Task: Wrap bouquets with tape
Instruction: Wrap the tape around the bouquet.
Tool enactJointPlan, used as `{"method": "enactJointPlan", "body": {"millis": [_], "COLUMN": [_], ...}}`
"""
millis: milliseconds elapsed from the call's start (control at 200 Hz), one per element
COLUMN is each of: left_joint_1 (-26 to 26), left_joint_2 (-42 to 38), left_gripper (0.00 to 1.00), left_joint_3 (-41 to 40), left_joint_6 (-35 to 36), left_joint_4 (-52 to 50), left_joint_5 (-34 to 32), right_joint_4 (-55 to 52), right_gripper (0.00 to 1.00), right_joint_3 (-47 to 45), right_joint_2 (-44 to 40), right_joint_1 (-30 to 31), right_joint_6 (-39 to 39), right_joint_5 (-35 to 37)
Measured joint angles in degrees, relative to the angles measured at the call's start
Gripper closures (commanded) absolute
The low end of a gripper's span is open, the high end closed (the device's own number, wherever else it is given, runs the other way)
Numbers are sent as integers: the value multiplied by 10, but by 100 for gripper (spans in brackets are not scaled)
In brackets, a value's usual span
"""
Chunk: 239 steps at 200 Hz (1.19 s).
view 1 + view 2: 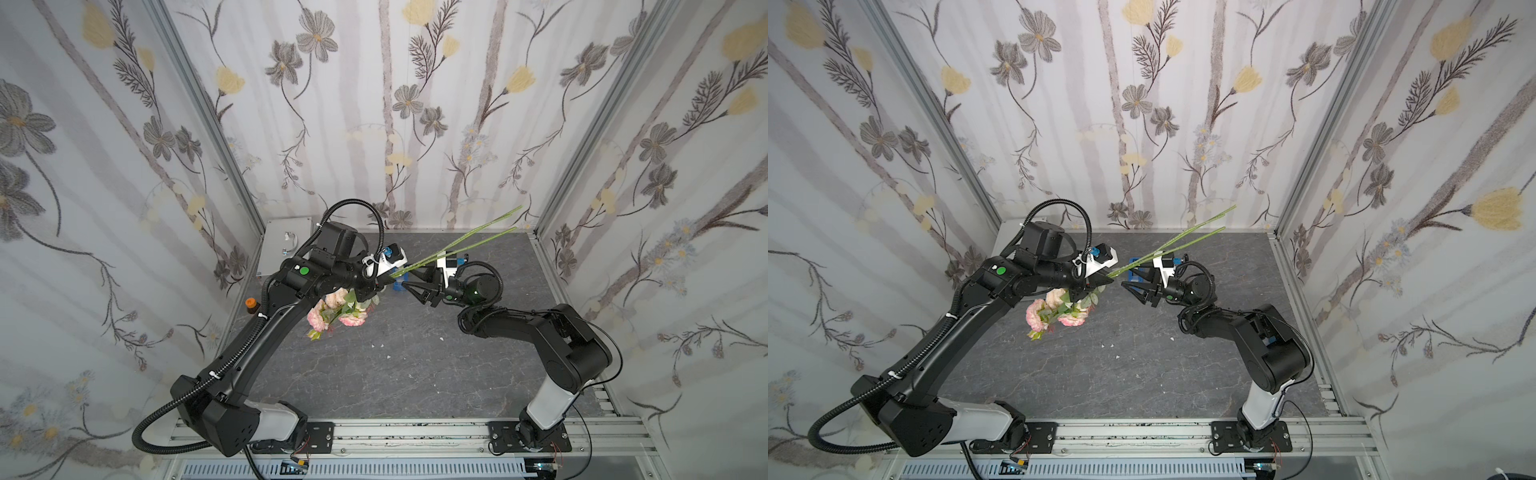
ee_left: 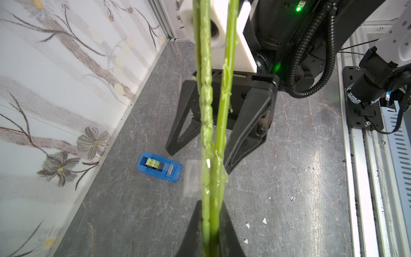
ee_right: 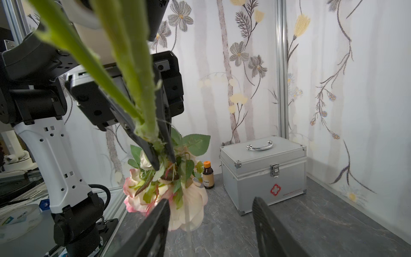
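The bouquet [image 1: 337, 311] of pink and peach roses hangs blooms-down above the grey table, its long green stems [image 1: 457, 241] pointing up and back. My left gripper [image 1: 376, 286] [image 1: 1096, 284] [image 2: 211, 205] is shut on the stems just above the leaves. A translucent strip of tape [image 2: 191, 178] sticks out from the stems near those fingertips. My right gripper [image 1: 413, 293] [image 1: 1133, 293] [image 3: 211, 201] stands open close beside the stems, nothing between its fingers. The blue tape dispenser [image 2: 160, 166] [image 1: 1134, 270] with its pale-green roll lies on the table below the grippers.
A silver first-aid case [image 3: 262, 171] [image 1: 286, 245] stands at the back left corner, a brown bottle with an orange cap [image 3: 208, 175] [image 1: 250, 305] beside it. Small white scraps [image 1: 380, 345] dot the table. Patterned walls close in on three sides.
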Motion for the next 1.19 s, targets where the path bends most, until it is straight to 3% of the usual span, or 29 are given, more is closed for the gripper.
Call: {"method": "enactJointPlan", "body": {"millis": [295, 395, 500, 610, 899, 1194], "left_joint_1": [0, 0, 0, 1, 4, 3], "left_joint_2": [9, 9, 9, 14, 48, 74], "left_gripper": [100, 100, 100, 100, 100, 100], "left_joint_3": [11, 11, 11, 9, 9, 12], "left_joint_6": [0, 1, 1, 1, 3, 19], "left_joint_4": [0, 0, -1, -3, -21, -50], "left_joint_5": [-5, -8, -17, -33, -92, -119], "right_joint_4": [-77, -127, -163, -185, -265, -428], "right_gripper": [51, 67, 78, 100, 100, 100], "right_joint_3": [9, 20, 18, -3, -60, 30], "right_joint_2": [1, -5, -21, -46, -140, -182], "right_joint_1": [20, 23, 23, 24, 41, 45], "right_joint_6": [-28, -59, -85, -107, -158, -197], "right_joint_5": [-14, -12, -6, 3, 18, 74]}}
